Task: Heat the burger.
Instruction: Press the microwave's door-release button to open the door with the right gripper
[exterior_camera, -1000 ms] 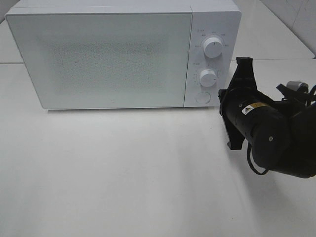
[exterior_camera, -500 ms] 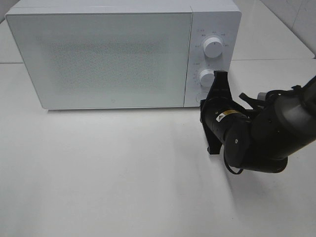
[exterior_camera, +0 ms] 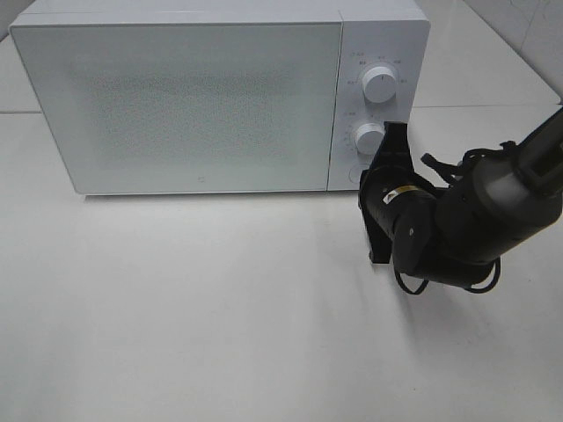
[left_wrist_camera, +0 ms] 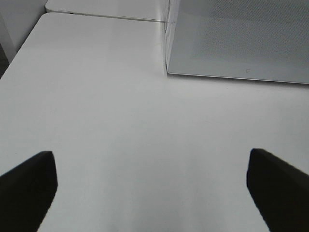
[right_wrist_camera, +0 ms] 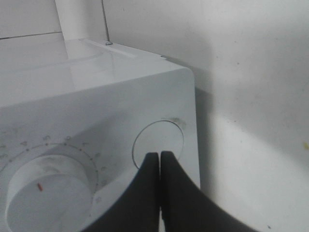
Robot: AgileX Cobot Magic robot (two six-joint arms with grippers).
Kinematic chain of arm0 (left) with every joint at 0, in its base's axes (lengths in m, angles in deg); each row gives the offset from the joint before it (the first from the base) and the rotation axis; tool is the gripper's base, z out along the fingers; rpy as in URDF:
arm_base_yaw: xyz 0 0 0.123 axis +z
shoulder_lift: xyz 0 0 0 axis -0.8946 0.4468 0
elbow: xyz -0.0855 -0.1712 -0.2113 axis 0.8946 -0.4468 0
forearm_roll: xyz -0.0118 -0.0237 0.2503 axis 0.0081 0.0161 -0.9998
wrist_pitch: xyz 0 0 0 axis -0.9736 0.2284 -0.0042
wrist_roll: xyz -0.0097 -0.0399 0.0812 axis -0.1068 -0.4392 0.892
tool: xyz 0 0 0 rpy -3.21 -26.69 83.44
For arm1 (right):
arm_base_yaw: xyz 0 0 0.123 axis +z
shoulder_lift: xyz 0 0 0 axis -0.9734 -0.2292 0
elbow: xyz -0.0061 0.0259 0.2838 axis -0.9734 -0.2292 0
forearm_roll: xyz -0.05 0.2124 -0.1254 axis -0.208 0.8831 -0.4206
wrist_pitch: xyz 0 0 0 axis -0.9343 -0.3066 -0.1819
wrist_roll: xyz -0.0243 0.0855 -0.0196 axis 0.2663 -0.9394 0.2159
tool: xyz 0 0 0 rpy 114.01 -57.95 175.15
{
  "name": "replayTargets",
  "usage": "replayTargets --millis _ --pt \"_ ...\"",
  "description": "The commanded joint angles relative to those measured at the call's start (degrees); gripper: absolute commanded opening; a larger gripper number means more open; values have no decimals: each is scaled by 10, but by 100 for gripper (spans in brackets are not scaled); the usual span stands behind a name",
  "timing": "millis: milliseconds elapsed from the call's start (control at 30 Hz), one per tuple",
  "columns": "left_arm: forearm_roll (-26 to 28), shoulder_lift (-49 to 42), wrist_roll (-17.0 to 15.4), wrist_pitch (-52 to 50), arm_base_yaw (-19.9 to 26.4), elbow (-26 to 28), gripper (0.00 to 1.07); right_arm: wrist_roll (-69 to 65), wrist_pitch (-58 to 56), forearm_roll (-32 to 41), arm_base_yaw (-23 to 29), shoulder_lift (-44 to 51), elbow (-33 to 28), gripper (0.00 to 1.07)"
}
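Jaws shut and empty, the right gripper [right_wrist_camera: 160, 154] has reached the round button [right_wrist_camera: 159, 137] on the microwave [exterior_camera: 176, 97], likely to release its door; the left gripper [left_wrist_camera: 152, 186] gapes empty.

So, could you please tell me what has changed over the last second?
The right gripper, shut and empty, swung left toward the microwave; its tips now sit at the round button. Nothing was grasped or released. The door stayed closed, and the dials look unturned.

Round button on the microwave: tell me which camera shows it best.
Right wrist view: the round button is close and plain, with the shut right gripper at it. The high view has it mostly hidden behind the right arm; the left wrist view shows only the microwave door.
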Motion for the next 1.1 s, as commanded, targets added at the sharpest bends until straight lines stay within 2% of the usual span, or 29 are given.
replayTargets --millis 33,467,700,1100 --pt "5 -8 1 -8 1 -1 100 9 -10 -7 -5 -8 18 0" --pt "5 -8 1 -8 1 -1 100 10 -11 9 -6 -38 59 0" --pt "5 -8 1 -8 1 -1 100 29 5 39 -6 -38 60 0" --pt "5 -7 1 -8 1 -1 100 31 7 44 -6 -38 80 0"
